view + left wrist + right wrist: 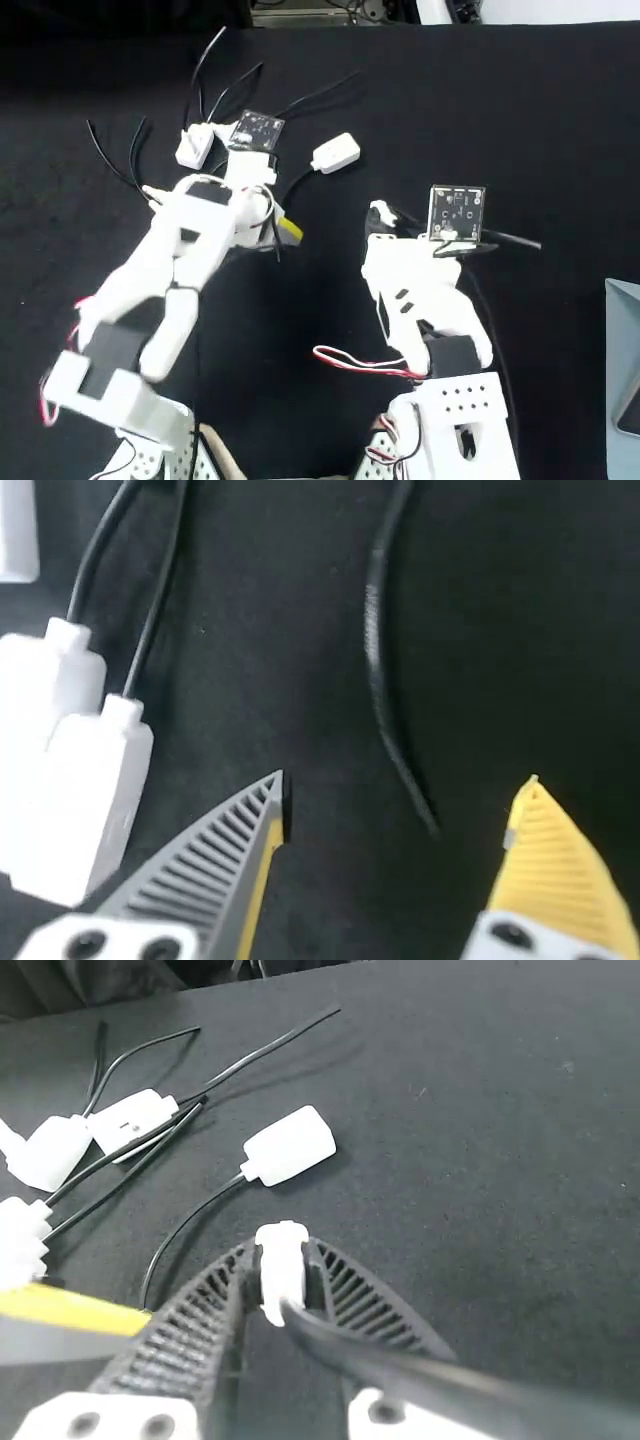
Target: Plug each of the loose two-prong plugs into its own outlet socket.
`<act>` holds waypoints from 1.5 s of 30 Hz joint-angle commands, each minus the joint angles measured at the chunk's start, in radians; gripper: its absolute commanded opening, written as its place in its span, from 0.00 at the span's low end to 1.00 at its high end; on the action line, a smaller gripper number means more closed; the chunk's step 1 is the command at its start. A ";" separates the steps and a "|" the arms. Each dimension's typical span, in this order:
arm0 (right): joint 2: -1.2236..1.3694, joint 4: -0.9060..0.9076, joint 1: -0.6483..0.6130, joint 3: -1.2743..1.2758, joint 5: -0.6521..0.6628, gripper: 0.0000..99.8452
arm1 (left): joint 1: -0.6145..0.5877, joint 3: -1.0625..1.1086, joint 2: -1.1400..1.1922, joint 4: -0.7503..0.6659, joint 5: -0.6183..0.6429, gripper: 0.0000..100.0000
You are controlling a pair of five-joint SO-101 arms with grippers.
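Above the table, your right fingers point(200, 1310) clamp a plug point(278, 1265); left fingers point(545, 850) apart. Trailing cord point(420, 1370) could twist the plug off-line.

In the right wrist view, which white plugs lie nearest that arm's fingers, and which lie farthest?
1. Held plug, between the fingers of the right gripper.
2. Rectangular plug, lying just beyond.
3. Oblong plug and rounded plug, farthest, side by side: too close to call.

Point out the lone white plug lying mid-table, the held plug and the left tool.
lone white plug point(290, 1145): right wrist view, middle of its body.
held plug point(280, 1260): right wrist view, middle of its white body.
left tool point(405, 783): left wrist view, midway between its fingertips.
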 commanded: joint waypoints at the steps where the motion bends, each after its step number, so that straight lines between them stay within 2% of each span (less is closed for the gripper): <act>1: -0.008 -0.028 0.018 -0.004 -0.008 0.01 | -0.033 -0.162 0.149 -0.018 0.015 0.35; 4: -0.008 -0.026 0.018 -0.004 -0.009 0.01 | -0.042 -0.213 0.227 -0.018 0.015 0.34; 11: -0.008 -0.023 0.020 -0.004 -0.009 0.01 | -0.033 -0.280 0.353 -0.018 0.008 0.18; 16: -0.008 -0.023 0.020 -0.004 -0.009 0.01 | -0.033 -0.272 0.339 -0.005 0.008 0.07; 18: -0.008 -0.023 0.020 -0.004 -0.009 0.01 | -0.035 -0.275 0.308 0.046 0.008 0.02; 24: -0.008 -0.021 0.020 -0.002 -0.009 0.01 | -0.038 -0.271 0.173 0.241 0.008 0.03; 28: -0.008 -0.021 0.020 -0.002 -0.009 0.01 | -0.038 -0.208 0.071 0.316 0.008 0.03; 37: -0.008 -0.021 0.017 0.007 -0.008 0.01 | -0.061 0.180 -0.287 0.331 0.006 0.03; 41: -0.008 -0.021 0.017 0.007 -0.008 0.01 | -0.093 0.352 -0.470 0.328 -0.074 0.03; 45: -0.008 -0.021 0.015 0.007 -0.006 0.01 | -0.105 0.426 -0.644 0.321 -0.084 0.03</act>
